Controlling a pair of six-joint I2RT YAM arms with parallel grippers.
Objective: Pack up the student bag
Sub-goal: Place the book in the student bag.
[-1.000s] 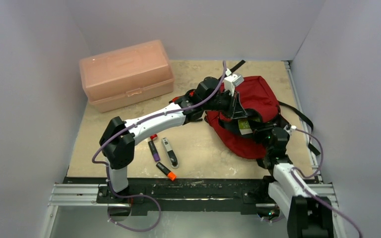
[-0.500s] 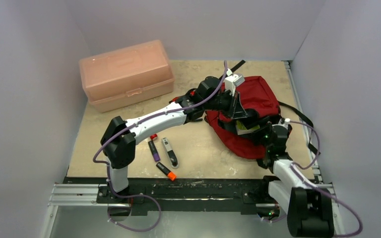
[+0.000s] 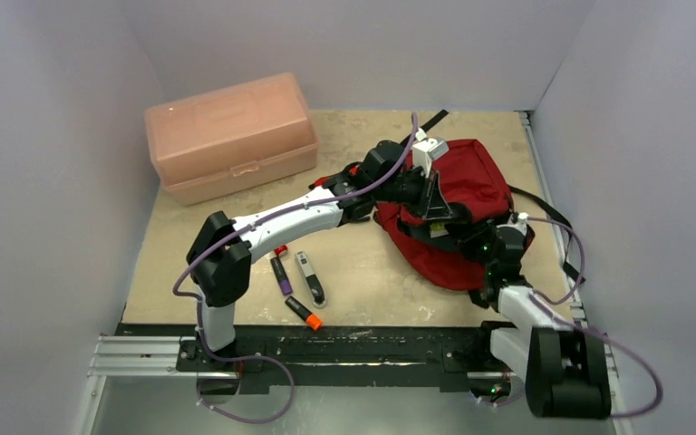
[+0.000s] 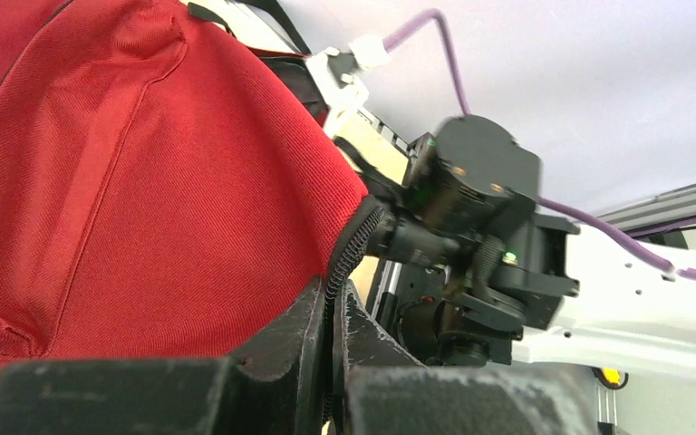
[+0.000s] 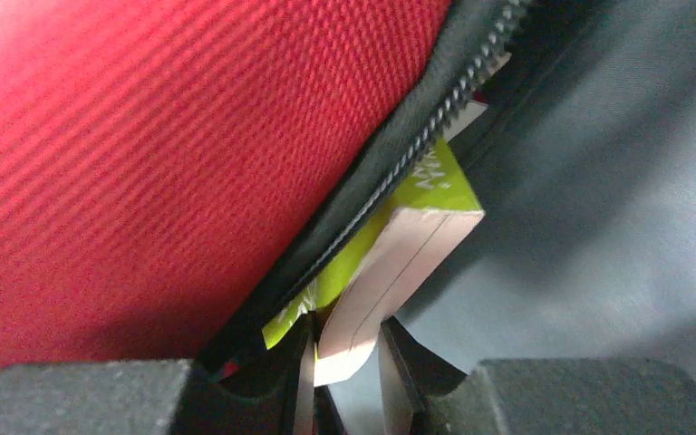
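Plain pale walls close in the workspace on the left, the back and the right. The table has a mottled beige top, with a metal rail along its near edge.

At the far left stands a pale pink plastic box, lid down. Nearer the rail, a purple marker, a grey pen-like item and a black marker with an orange cap lie close together, apart from the box.

The left arm stretches from its base across to the student bag, which lies right of centre with a black strap trailing toward the right wall. The left gripper is clamped tight on the bag's zipper edge; the left wrist view shows the fingers pressed together on the zip teeth, red fabric bulging to their left.

The right gripper reaches into the bag's near side. In its wrist view, the jaws stand narrow around a flat packet, yellow-green and pale, possibly a small box or booklet. The packet pokes under the zipper edge, against the grey lining.
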